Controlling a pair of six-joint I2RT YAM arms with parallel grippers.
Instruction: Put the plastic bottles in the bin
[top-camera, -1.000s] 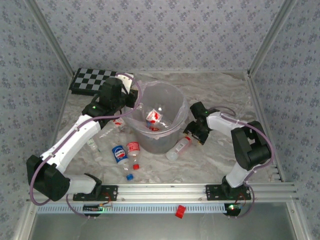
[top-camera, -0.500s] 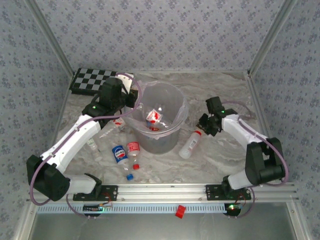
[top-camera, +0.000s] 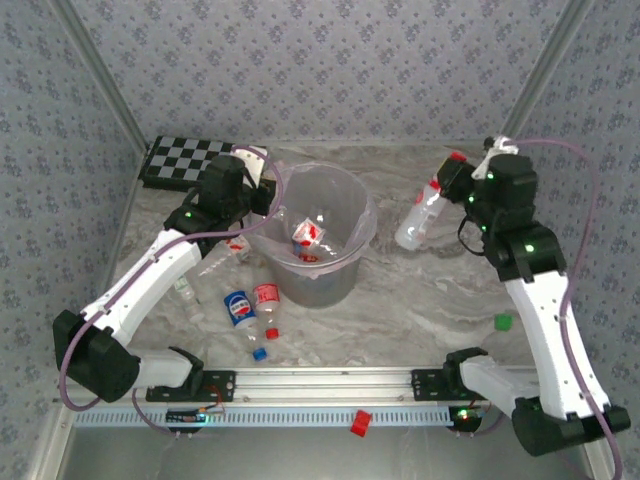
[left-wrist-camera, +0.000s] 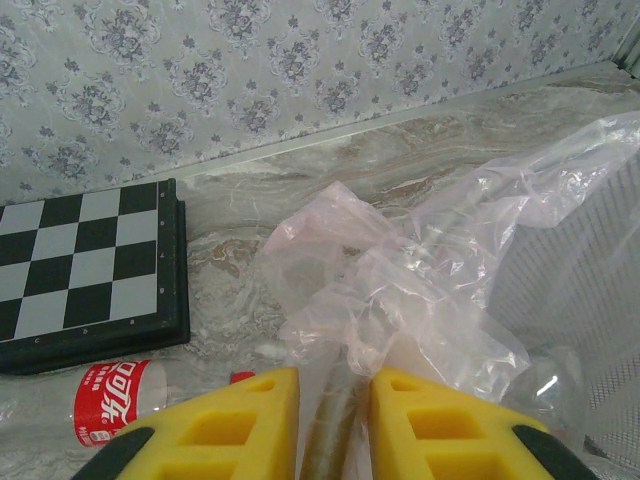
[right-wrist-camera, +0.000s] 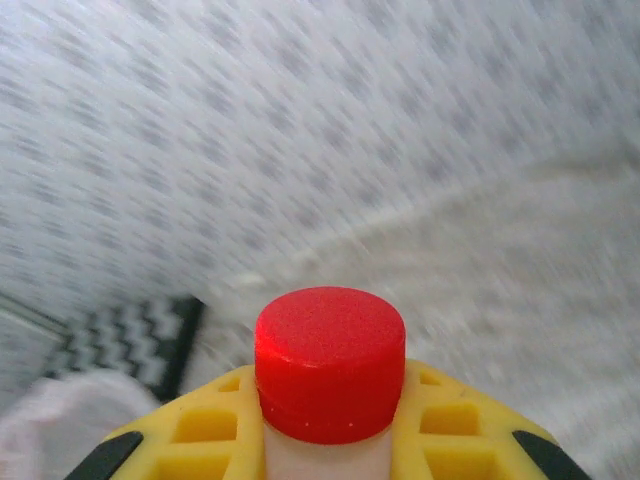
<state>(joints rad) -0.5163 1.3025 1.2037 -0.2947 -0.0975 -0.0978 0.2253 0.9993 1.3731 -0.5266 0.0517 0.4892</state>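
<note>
The grey bin (top-camera: 333, 284), lined with a clear bag, stands mid-table with a red-labelled bottle (top-camera: 307, 237) inside. My left gripper (top-camera: 264, 196) is shut on the bin's left rim (left-wrist-camera: 335, 415) and bag, between its yellow fingers (left-wrist-camera: 230, 430). My right gripper (top-camera: 452, 186) is raised to the right of the bin, shut on the neck of a clear bottle (top-camera: 420, 215) just under its red cap (right-wrist-camera: 330, 358). A blue-labelled bottle (top-camera: 239, 308), a red-labelled bottle (top-camera: 266, 299) and a clear bottle (top-camera: 214, 263) lie on the table left of the bin.
The chequered board (top-camera: 180, 162) lies at the back left, with a Coca-Cola bottle (left-wrist-camera: 115, 395) in front of it. A small green (top-camera: 503, 321) piece lies loose at the right. A red piece (top-camera: 360, 422) sits on the front rail.
My right arm has lifted the red-capped bottle off the table beside the bin and carried it up and back to the right. The left gripper has stayed on the rim.
</note>
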